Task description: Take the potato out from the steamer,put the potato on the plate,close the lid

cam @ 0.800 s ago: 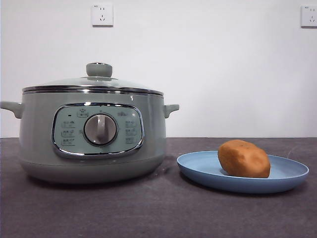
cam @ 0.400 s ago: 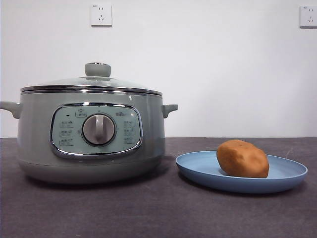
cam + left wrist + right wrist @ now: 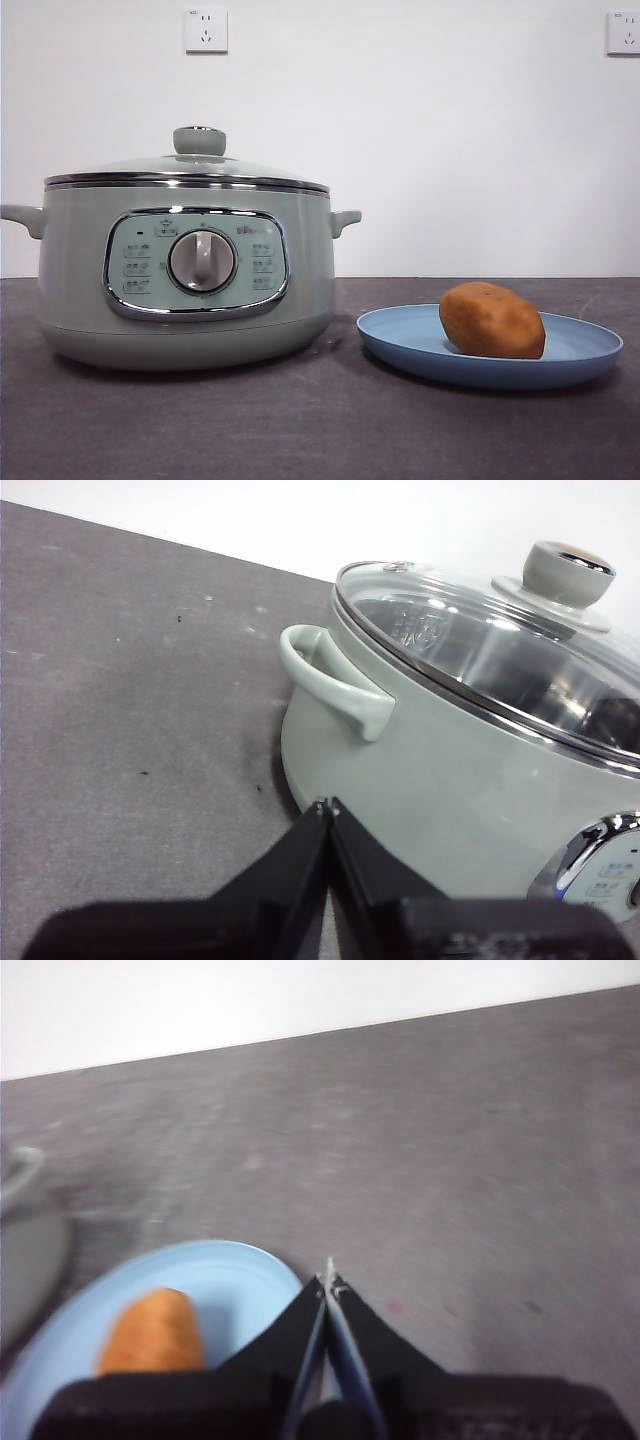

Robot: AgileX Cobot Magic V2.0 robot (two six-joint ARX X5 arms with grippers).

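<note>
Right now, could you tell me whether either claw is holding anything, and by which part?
Nothing is held. The left claw is shut empty beside the steamer; the right claw is shut empty near the plate.

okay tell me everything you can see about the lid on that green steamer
The lid is a low glass dome with a chrome rim and a round pale-green knob at its centre, topped by a shiny cap. It sits level and closed on the steamer, its rim resting all round on the pot's chrome edge. The left wrist view shows a small vent fitting near the rim and reflections in the clear glass. Nothing else touches it; neither gripper is on it.
</note>
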